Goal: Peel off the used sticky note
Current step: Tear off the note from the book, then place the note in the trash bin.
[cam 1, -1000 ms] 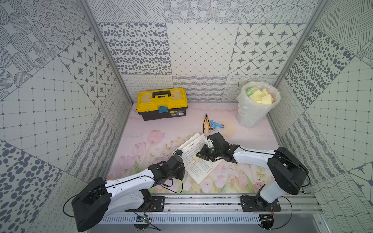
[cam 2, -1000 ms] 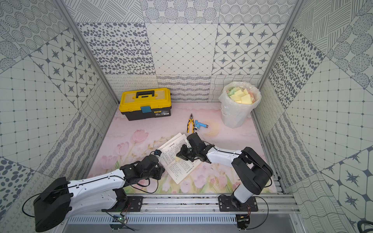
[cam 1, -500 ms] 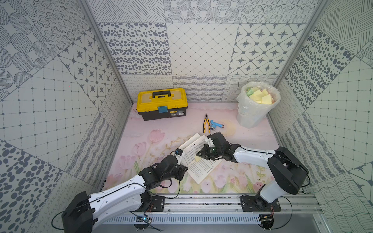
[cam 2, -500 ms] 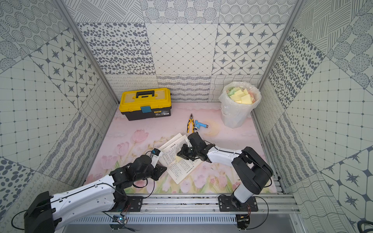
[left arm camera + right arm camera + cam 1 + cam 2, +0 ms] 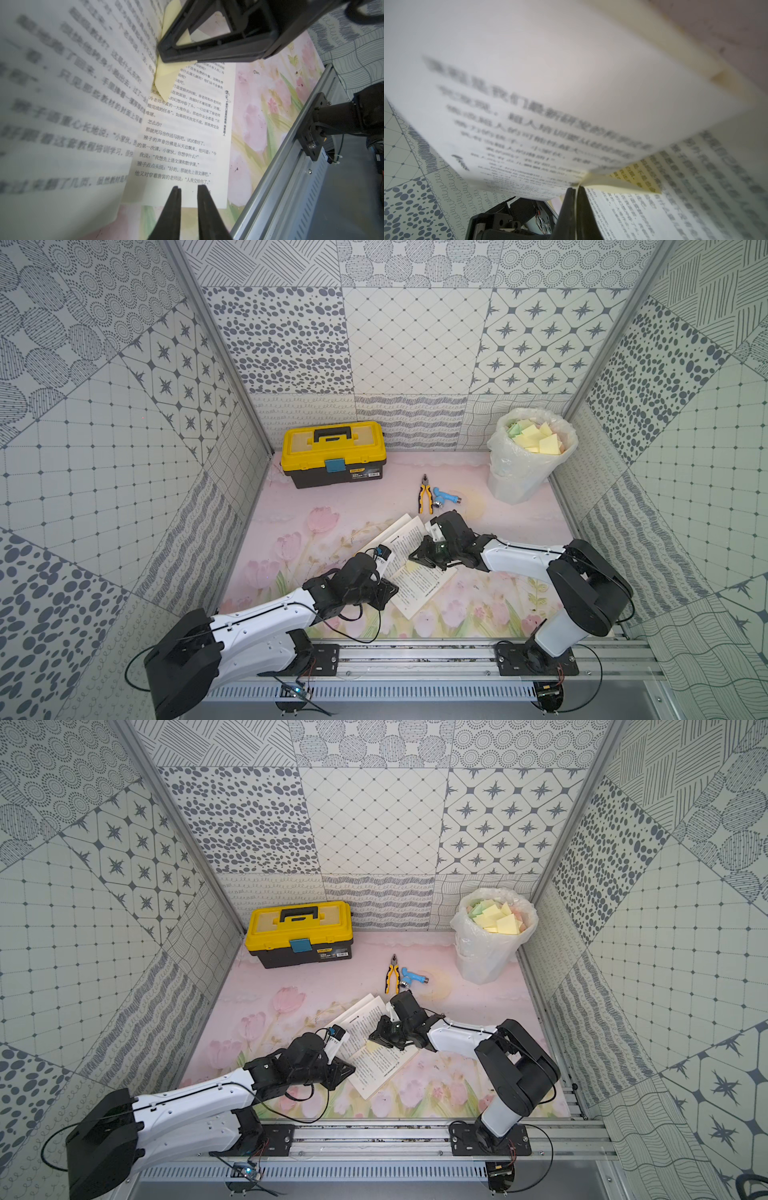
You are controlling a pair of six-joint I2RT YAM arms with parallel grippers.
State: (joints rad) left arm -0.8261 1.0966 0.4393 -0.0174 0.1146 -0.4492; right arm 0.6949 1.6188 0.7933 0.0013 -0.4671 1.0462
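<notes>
An open book (image 5: 422, 589) (image 5: 376, 1071) lies on the floral mat. A pale yellow sticky note (image 5: 166, 83) (image 5: 618, 182) is stuck to its page near the spine, with one edge lifted. My right gripper (image 5: 576, 188) (image 5: 415, 556) (image 5: 374, 1036) is shut on that lifted edge, under a raised, curling page (image 5: 529, 83). My left gripper (image 5: 188, 188) (image 5: 392, 593) (image 5: 351, 1069) hovers at the book's near corner. Its fingers are a little apart with nothing between them, over the bottom margin of the page.
A yellow toolbox (image 5: 332, 456) stands at the back left. Pliers (image 5: 424, 497) and a blue tool (image 5: 446, 497) lie behind the book. A bag-lined bin (image 5: 532, 472) holding several notes stands at the back right. A metal rail (image 5: 415, 659) runs along the front.
My left arm has shifted and its gripper has moved a little along the book's near left side toward the front corner. The right gripper has stayed shut on the note.
</notes>
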